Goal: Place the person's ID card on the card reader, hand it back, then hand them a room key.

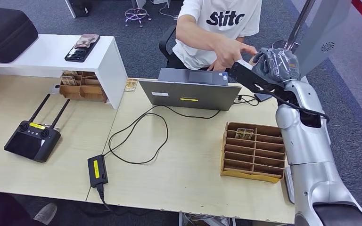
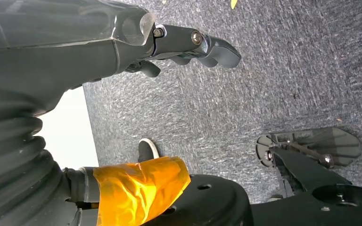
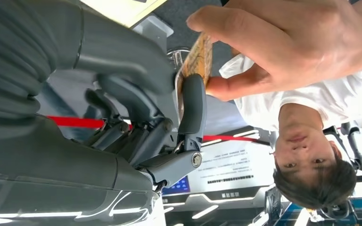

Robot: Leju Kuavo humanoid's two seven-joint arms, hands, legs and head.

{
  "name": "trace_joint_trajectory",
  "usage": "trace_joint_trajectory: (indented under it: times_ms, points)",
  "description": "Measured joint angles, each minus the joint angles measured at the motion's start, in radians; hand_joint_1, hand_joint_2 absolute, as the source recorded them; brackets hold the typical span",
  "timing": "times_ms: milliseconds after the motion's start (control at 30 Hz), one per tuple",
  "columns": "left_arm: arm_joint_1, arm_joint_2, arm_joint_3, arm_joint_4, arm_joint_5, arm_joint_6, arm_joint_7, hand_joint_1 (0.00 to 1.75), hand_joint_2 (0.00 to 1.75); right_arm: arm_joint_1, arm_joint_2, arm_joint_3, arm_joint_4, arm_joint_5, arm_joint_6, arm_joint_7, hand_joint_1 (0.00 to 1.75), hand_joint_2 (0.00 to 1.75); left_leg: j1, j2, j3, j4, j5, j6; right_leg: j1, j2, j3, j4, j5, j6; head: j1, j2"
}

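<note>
Right hand (image 1: 277, 63), upper right of the head view, is pinching the wooden card (image 3: 197, 59) between thumb and fingers while the person's hand (image 3: 283, 44) is gripping the same card from the other side. Handover in progress: hold steady, don't pull or loosen until one side clearly owns it. Left hand (image 2: 188, 47) is hanging over the carpet, fingers curled around nothing.
</note>
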Motion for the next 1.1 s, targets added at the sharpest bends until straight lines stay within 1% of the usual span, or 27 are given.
trace_joint_trajectory:
  times_ms: [167,733,833,967,1100]
  points:
    - [0.0,0.002,0.0,0.0,0.007,0.0,0.0,0.0,1.75,0.007,0.004,-0.005,-0.022,0.006,-0.006,-0.01,0.0,1.75,0.0,0.001,0.001,0.0,0.0,0.0,0.0,0.002,0.0,0.0,0.0,0.0,0.0,0.0]
    - [0.001,0.005,0.0,0.0,0.028,-0.002,-0.013,0.0,1.75,0.064,0.009,-0.017,-0.276,-0.035,0.0,-0.049,0.0,1.75,0.0,0.002,0.001,0.0,0.0,0.0,0.0,0.002,-0.001,0.0,0.0,0.0,0.0,0.0]
    - [0.002,0.005,0.0,0.0,0.041,-0.001,-0.014,0.0,1.75,0.094,0.009,-0.024,-0.346,-0.068,-0.003,-0.066,0.0,1.75,0.0,0.002,0.001,0.0,0.0,0.0,0.0,0.002,-0.001,0.0,0.0,0.0,0.0,0.0]
    - [0.003,0.004,0.0,0.0,0.06,0.001,-0.014,0.0,1.75,0.166,0.007,-0.04,-0.458,-0.101,-0.009,-0.085,0.0,1.75,0.0,0.002,0.001,0.0,0.0,0.0,0.0,0.002,-0.001,0.0,0.0,0.0,0.0,0.0]
    - [0.003,0.003,0.0,0.0,0.062,0.002,-0.014,0.0,1.75,0.202,0.004,-0.05,-0.518,-0.107,-0.011,-0.087,0.0,1.75,0.0,0.003,0.001,0.0,0.0,0.0,0.0,0.003,-0.001,0.0,0.0,0.0,0.0,0.0]
